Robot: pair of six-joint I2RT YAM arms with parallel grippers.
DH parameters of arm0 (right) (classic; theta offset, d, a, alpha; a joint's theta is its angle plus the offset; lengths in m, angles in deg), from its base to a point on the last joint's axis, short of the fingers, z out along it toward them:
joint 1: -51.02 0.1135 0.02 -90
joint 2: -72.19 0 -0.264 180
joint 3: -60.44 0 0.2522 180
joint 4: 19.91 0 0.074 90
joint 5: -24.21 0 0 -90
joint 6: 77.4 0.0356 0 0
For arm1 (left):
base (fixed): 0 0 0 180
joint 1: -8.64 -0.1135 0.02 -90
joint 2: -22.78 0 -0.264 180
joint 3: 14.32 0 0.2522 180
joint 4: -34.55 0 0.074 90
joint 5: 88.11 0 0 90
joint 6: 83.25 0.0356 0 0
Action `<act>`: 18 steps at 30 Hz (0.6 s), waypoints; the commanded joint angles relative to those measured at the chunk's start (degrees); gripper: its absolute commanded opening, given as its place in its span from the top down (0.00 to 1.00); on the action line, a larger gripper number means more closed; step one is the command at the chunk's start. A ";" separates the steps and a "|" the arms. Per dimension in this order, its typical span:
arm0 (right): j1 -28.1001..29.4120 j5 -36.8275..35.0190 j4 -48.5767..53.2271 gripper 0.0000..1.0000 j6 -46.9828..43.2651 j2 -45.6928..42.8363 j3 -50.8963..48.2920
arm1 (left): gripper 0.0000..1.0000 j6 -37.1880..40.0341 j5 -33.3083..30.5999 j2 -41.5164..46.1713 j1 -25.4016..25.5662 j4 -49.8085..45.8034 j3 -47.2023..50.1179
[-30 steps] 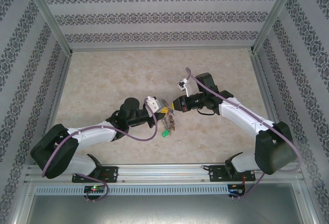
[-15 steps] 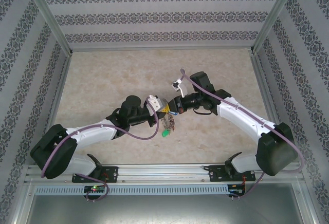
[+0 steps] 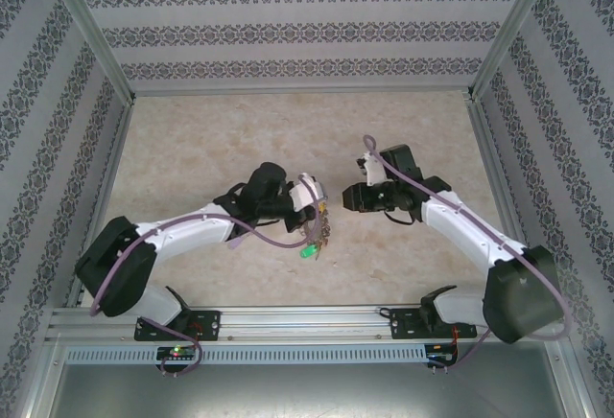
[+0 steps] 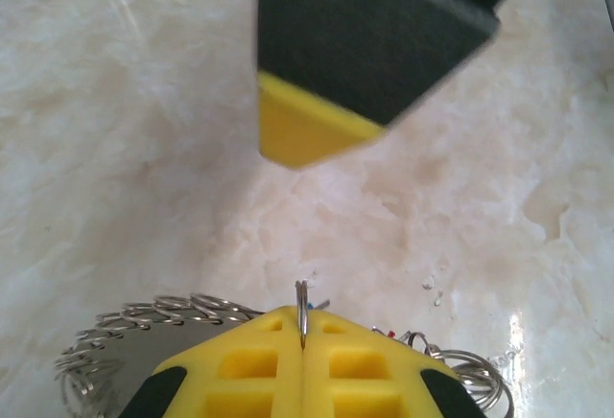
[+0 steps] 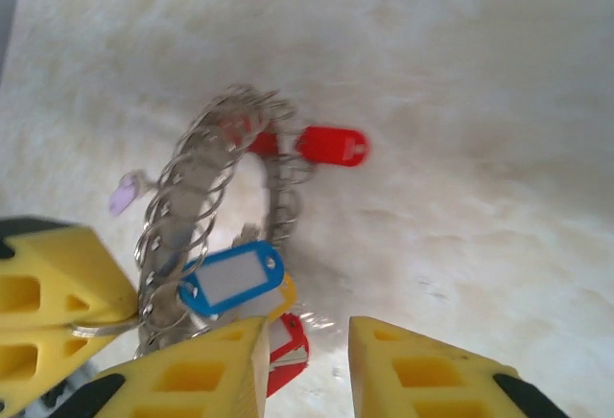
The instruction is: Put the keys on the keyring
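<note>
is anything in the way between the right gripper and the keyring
Nothing visible does. The right gripper, jaws apart, faces the keyring across a bare gap, while the left gripper pinches one of its loops. Only the ring's own key tags hang on the near side.

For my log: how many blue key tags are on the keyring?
1: the blue key tag hangs on the keyring, next to the right gripper; others may be hidden behind loops.
</note>
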 commanded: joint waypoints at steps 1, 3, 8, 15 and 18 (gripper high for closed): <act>-4.68 -8.78 -0.10 0.68 4.79 -4.55 -2.78 | 1.00 6.88 3.38 -4.71 2.38 -12.76 -6.36; -7.67 -10.19 -0.37 0.67 6.04 -6.93 -4.66 | 1.00 9.75 3.06 -9.33 4.18 -18.95 -11.66; -12.49 -9.72 -0.55 0.61 6.87 -11.01 -8.15 | 1.00 14.23 0.67 -19.55 8.12 -30.72 -22.17; -14.03 -8.27 -1.23 0.58 7.48 -11.87 -10.52 | 0.78 13.19 -0.41 -21.09 10.19 -28.74 -23.82; -14.12 -5.33 -2.03 0.58 7.64 -10.66 -10.68 | 0.71 9.92 3.14 -16.32 9.36 -21.79 -19.20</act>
